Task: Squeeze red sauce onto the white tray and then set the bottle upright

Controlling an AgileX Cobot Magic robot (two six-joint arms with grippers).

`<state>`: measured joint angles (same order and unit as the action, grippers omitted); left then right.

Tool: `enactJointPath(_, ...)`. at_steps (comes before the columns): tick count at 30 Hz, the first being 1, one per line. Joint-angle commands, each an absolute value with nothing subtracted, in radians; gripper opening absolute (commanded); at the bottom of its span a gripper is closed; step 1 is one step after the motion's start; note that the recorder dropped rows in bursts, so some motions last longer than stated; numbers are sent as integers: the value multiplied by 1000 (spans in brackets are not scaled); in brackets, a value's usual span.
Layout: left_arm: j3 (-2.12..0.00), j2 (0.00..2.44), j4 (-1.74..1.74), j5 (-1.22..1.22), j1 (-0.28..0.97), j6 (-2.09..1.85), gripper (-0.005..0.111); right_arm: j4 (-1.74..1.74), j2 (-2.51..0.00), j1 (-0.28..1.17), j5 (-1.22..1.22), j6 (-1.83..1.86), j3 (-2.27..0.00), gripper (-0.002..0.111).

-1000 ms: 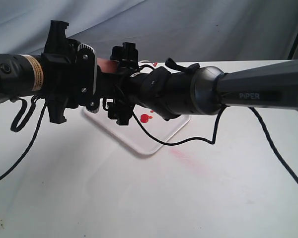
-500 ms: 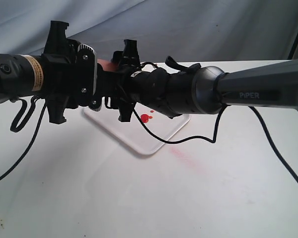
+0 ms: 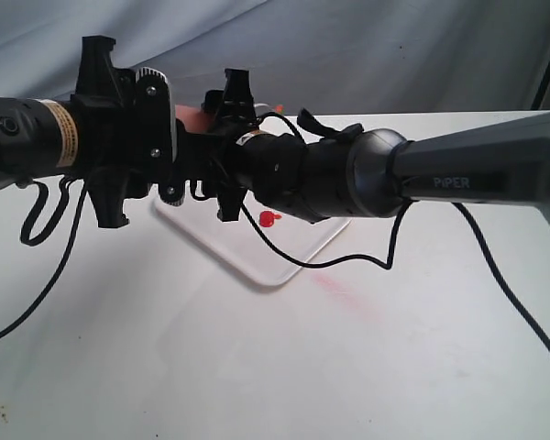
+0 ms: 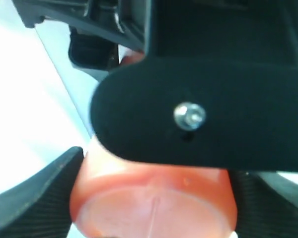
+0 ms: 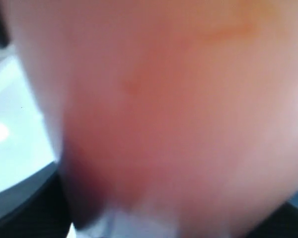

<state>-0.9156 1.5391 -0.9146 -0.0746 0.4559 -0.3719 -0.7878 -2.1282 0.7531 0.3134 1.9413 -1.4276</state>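
Observation:
The bottle (image 3: 192, 118) hangs in the air over the white tray (image 3: 277, 269), showing mostly as a red-orange strip between the two grippers. My left gripper (image 3: 185, 137) is shut on its base end; in the left wrist view the round translucent bottle (image 4: 154, 198) sits between ribbed fingers (image 4: 37, 203). My right gripper (image 3: 222, 147) reaches in from the right and is shut on the bottle body, which fills the right wrist view as a red blur (image 5: 179, 114). A blob of red sauce (image 3: 269, 218) lies on the tray under the arms. The nozzle's tip peeks out just above my right gripper.
A faint pink smear (image 3: 344, 291) marks the white table right of the tray's near corner. Black cables (image 3: 330, 263) droop from both arms over the tray and table. A grey cloth backdrop (image 3: 348, 46) hangs behind.
My right gripper's jaws have drawn in onto the bottle. Both arms and the bottle have stayed almost in place. The sauce blob on the tray stays put.

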Motion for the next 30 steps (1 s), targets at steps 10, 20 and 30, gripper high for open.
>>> enactJointPath(10,-850,1524,-888,-132,460,-224,0,-912,-2097,878,517,2145,-1432,0)
enactJointPath(20,-848,1524,-884,-141,458,-155,0,-930,-2097,943,665,2143,-1432,0)
enactJointPath(30,-848,1526,-846,-182,458,-153,0,-890,-2086,968,792,2143,-1340,0)
